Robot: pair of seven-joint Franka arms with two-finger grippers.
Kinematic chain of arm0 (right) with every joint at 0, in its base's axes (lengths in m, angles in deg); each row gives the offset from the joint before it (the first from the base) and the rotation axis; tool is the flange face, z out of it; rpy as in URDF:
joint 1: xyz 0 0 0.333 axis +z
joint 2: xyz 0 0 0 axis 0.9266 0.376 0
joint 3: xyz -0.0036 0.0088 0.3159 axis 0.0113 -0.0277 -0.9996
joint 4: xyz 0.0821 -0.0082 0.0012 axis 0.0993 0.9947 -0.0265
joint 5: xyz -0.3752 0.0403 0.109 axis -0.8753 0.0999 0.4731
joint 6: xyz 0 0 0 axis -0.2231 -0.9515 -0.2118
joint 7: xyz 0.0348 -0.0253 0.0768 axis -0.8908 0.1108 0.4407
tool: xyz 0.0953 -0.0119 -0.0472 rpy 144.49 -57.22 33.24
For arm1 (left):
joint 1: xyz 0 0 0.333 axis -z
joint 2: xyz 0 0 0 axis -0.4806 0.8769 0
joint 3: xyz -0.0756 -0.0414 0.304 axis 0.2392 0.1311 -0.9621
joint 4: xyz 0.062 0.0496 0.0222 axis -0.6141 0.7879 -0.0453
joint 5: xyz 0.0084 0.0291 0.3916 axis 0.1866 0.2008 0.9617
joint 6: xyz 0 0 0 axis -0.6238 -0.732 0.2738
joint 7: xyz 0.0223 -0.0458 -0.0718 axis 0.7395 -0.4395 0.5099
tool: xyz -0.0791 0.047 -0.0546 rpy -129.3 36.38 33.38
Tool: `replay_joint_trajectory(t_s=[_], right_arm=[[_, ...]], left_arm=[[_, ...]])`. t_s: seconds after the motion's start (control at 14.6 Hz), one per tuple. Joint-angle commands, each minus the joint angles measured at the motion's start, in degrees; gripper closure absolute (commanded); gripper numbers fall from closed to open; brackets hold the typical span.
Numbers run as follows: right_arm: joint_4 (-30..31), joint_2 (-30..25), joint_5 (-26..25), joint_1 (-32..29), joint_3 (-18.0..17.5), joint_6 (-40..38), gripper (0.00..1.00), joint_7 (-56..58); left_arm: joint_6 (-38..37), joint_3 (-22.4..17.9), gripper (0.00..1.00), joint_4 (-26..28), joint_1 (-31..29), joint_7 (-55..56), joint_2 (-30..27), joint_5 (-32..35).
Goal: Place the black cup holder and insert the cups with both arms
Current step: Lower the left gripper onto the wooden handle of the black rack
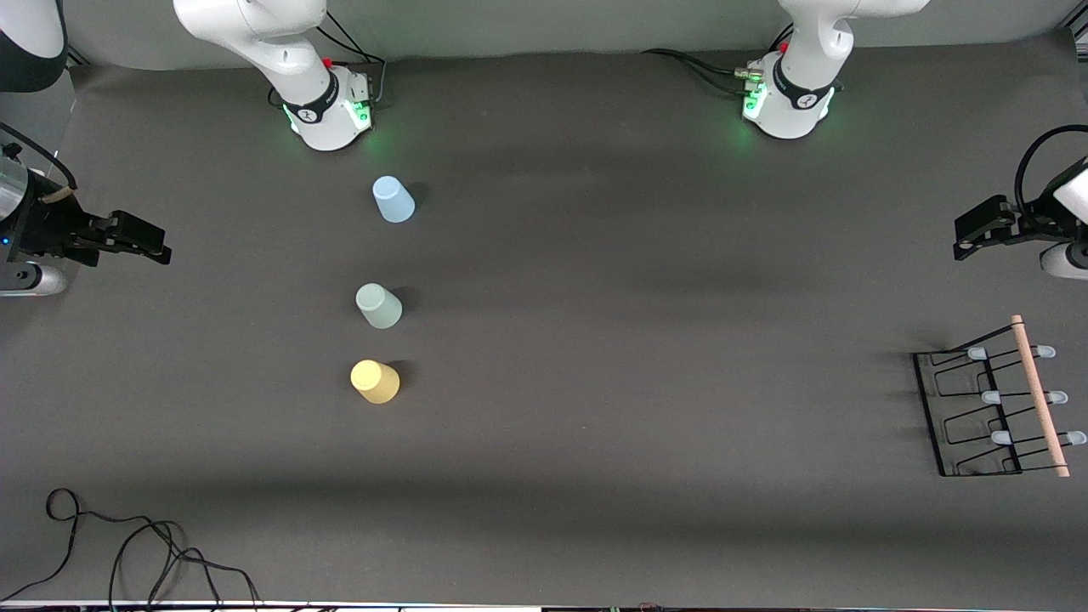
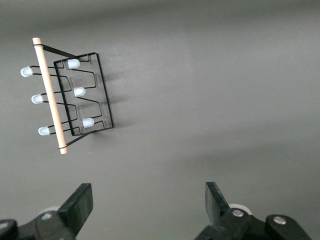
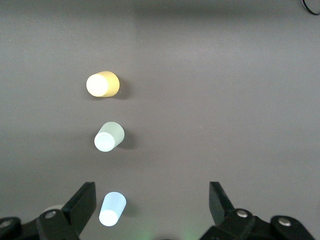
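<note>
I have both arms parked high at the table's ends. The left gripper [image 2: 145, 210] hangs above the black cup holder [image 1: 994, 408], jaws spread. The right gripper [image 3: 150, 210], jaws spread too, looks down on the cups [image 1: 378, 306], apparently upside down, lined up well apart from the holder toward the right arm's end.

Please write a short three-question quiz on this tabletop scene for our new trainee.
1. True or false: the small black wire cup holder with a wooden rod handle already carries a cup.
2. Which small tapered plastic cup stands nearest the front camera? A) light blue cup B) pale green cup C) yellow cup
3. Fill in: the left claw and the right claw both stand ____.

Key:
1. False; its pegs are bare.
2. C.
3. Open, neither holding anything.
</note>
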Motion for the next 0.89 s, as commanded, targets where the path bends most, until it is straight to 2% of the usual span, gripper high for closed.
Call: replay_joint_trajectory(t_s=[0.0,0.41,0.69,0.82], right_arm=[[-1.1,0.4,-0.3,0.1,-0.1,-0.7,0.0,-0.1],[-1.2,0.4,-0.4,0.1,0.0,-0.7,0.0,-0.1],[-1.2,0.4,-0.4,0.1,0.0,-0.7,0.0,-0.1],[-1.1,0.4,-0.3,0.1,0.0,-0.7,0.0,-0.1]], left_arm=[[0.4,0.6,0.0,-0.2,-0.9,0.8,0.1,0.8],[3.1,0.4,0.0,-1.2,-1.3,-0.2,2.2,0.0],[3.8,0.2,0.0,-2.2,-3.6,0.1,6.1,0.8],[7.3,0.2,0.0,-3.0,-5.8,0.0,10.1,0.6]])
